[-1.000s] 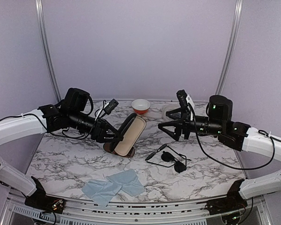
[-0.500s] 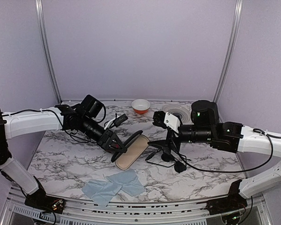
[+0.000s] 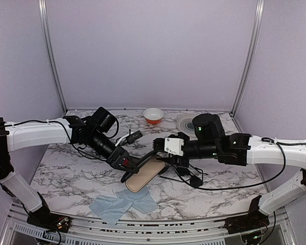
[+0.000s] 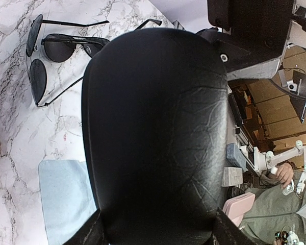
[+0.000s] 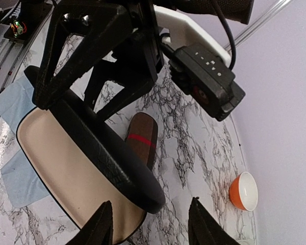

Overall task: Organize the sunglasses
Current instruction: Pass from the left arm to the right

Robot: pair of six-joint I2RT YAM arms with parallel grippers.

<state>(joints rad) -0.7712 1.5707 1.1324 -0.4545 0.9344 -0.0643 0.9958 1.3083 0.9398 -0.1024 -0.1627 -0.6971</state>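
Note:
The sunglasses (image 4: 51,51), thin black wire with dark lenses, lie open on the marble; in the top view they (image 3: 195,180) are partly hidden behind my right arm. My left gripper (image 3: 125,162) is shut on the raised lid (image 4: 158,132) of the glossy black case, whose beige inside (image 3: 143,175) faces up. My right gripper (image 3: 157,147) is open, with the lid's free end (image 5: 143,191) just ahead of its fingers (image 5: 99,224); I cannot tell if they touch. The brown plaid case (image 5: 143,139) lies behind the black case.
A light blue cloth (image 3: 123,201) lies near the front edge, partly under the open case. An orange bowl (image 3: 153,115) and a round white plate (image 3: 186,121) stand at the back. The two arms almost meet over the middle.
My left arm has lowered and tipped the open case toward the front. My right arm has swung left over the sunglasses to the case's far end.

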